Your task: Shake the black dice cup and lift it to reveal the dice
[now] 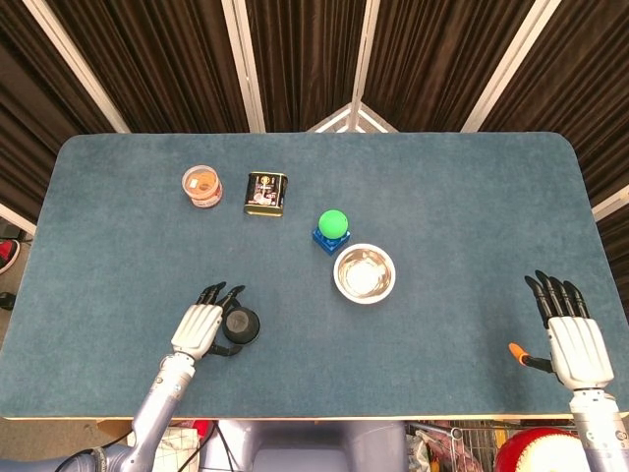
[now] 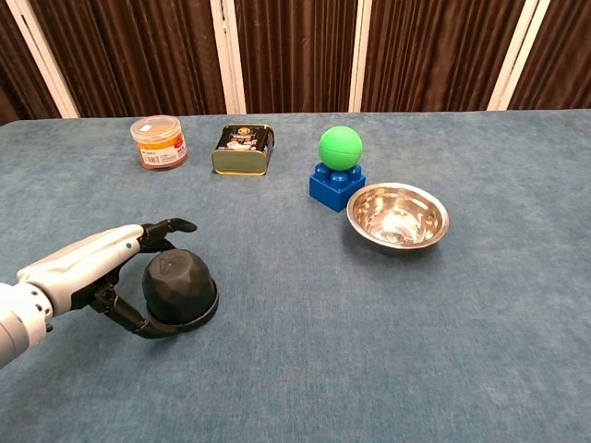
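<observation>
- The black dice cup [image 2: 179, 288] sits mouth-down on the table [image 1: 452, 197], near the front edge and toward its left end.
- The left hand [image 2: 97, 269] is wrapped around the cup's left flank: fingers [image 2: 169, 225] arch over the far side, the thumb hooks round the near base. It looks like a loose cradle; whether the fingers press firmly cannot be told from either view.
- The right hand [image 1: 573, 334] hovers near the front right corner, fingers straight and spread, holding nothing.
- The step in hand seems to be the grasp itself, just ahead of the shake.
- To do it well, the hand probably needs to settle more squarely over the dome, fingers bearing on both sides, since the faceted shell looks smooth and could squirm out of a one-sided pinch.
- For the shake, the rim should likely stay down on the cloth, sliding in short strokes; tip it and the dice may escape early.
- The lift then wants to go straight up, so the rim does not knock the dice.
- There is room: the steel bowl [image 2: 397, 217], the green ball [image 2: 340, 146] on its blue block [image 2: 336, 185], the tin [image 2: 243, 149] and the orange tub [image 2: 159, 141] all stand well apart.
- No dice show yet; they are presumably under the cup.
</observation>
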